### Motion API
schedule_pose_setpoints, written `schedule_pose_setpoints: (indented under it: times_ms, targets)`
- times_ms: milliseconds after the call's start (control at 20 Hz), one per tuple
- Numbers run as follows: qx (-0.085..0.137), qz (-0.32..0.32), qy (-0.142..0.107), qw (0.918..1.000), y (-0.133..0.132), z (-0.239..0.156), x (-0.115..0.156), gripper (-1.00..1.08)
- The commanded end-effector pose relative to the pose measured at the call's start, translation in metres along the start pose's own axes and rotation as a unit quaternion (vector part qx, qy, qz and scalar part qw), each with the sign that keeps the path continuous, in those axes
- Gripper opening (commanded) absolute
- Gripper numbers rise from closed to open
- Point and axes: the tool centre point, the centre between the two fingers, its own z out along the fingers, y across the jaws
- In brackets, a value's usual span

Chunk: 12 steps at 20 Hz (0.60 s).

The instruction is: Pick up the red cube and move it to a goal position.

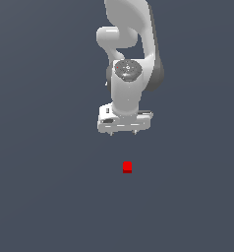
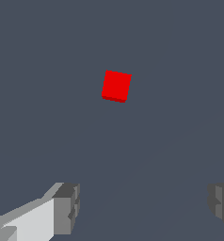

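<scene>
The red cube (image 1: 127, 167) is a tiny bright red block lying on the flat grey-blue floor, a little nearer the camera than the arm in the exterior view. It also shows in the wrist view (image 2: 116, 86), ahead of the fingers and apart from them. My gripper (image 1: 123, 133) hangs from the white arm, above and behind the cube, not touching it. In the wrist view the two grey fingertips (image 2: 67, 208) stand far apart, so the gripper (image 2: 144, 207) is open and empty.
The white arm (image 1: 131, 59) rises out of the exterior view's top edge. The grey-blue floor (image 1: 40, 197) spreads plain in all directions, with no other object in view.
</scene>
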Motion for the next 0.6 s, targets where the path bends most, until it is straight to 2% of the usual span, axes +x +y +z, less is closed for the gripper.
schedule_pose_setpoints:
  times_ms: [0,550]
  targets:
    - [0.000,0.000,0.000,1.0000,0.000,0.000,0.000,1.00]
    - [0.000,0.017,0.004,0.9998,-0.004,0.026,0.017,1.00]
